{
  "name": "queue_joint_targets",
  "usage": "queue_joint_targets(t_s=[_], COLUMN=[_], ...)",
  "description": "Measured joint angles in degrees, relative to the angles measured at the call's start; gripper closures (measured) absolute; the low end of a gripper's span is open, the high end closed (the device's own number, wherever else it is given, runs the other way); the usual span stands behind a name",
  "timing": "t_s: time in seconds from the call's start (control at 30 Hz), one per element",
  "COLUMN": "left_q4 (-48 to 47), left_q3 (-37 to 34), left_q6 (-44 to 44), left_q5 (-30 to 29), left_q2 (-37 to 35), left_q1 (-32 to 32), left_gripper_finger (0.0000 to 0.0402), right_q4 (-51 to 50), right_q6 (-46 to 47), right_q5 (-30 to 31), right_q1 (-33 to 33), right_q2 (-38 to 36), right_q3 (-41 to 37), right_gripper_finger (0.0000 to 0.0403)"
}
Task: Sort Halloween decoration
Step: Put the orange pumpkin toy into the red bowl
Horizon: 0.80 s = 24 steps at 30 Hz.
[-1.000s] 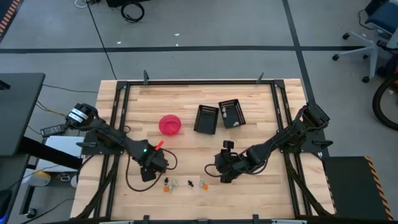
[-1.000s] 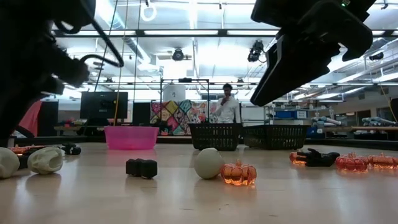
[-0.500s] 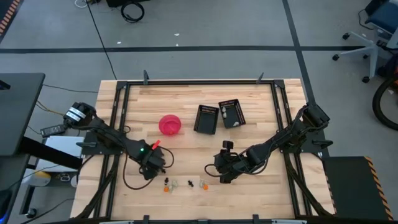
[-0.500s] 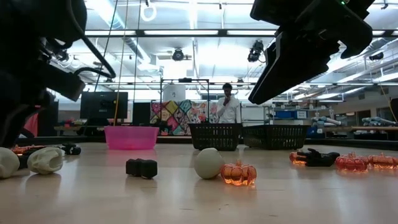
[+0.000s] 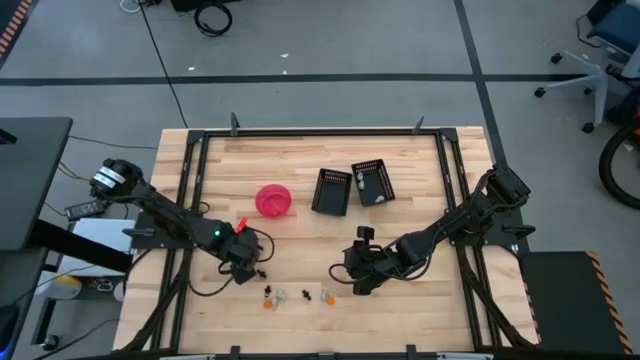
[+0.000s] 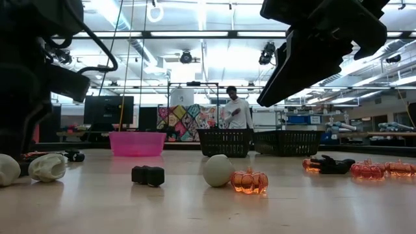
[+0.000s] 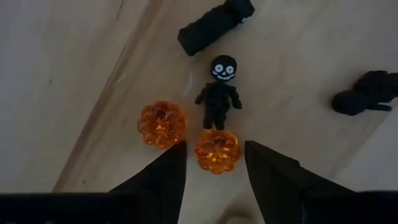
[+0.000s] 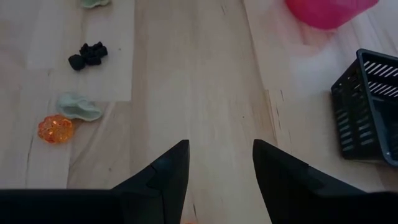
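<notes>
Halloween trinkets scattered lower centre of high view, on pale wood plank table [image 5: 300,235]. Left wrist view close-up: two faceted translucent orange pumpkins [image 7: 161,124], matte black skeleton figure [image 7: 218,92] with white grin just above them, lumpy black bits nearby.

Pink round bowl [image 5: 273,200] and two black slotted baskets [image 5: 333,190] sit mid-table, well apart from the trinkets.

Left gripper [image 7: 214,163] hangs over a pumpkin – fingers apart, nothing held. Right gripper [image 8: 220,158] over bare wood, arm bent low, fingers apart too.

Pink bowl [image 8: 329,11] cut by the right wrist view's edge, black basket [image 8: 368,106] cropped at its side, trinkets near the desk's front edge [image 5: 290,296] too small to identify from above
</notes>
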Motion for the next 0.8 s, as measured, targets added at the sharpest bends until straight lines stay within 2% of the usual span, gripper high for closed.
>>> queue_joint_targets(t_s=[0.13, 0.43, 0.63, 0.8], left_q4=[-0.2, -0.9, -1.9, -7.3], left_q3=[0.0, -0.1, 0.3, 3.6], left_q6=[-0.3, -0.1, 1.0, 5.2], left_q5=[-0.3, -0.9, -0.9, -0.1], left_q2=[0.1, 0.2, 0.3, 0.7], left_q1=[0.0, -1.0, -1.1, -0.9], left_gripper_finger=[0.024, 0.0302, 0.0305, 0.0306], right_q4=[0.2, 0.3, 0.3, 0.2], right_q6=[-0.1, -0.2, -0.2, -0.1], right_q5=[0.0, 0.0, 0.0, 0.0], right_q1=[0.0, 0.0, 0.0, 0.0], right_q2=[0.0, 0.0, 0.0, 0.0], right_q3=[0.0, 0.0, 0.0, 0.0], right_gripper_finger=[0.0222, 0.0222, 0.0222, 0.0222])
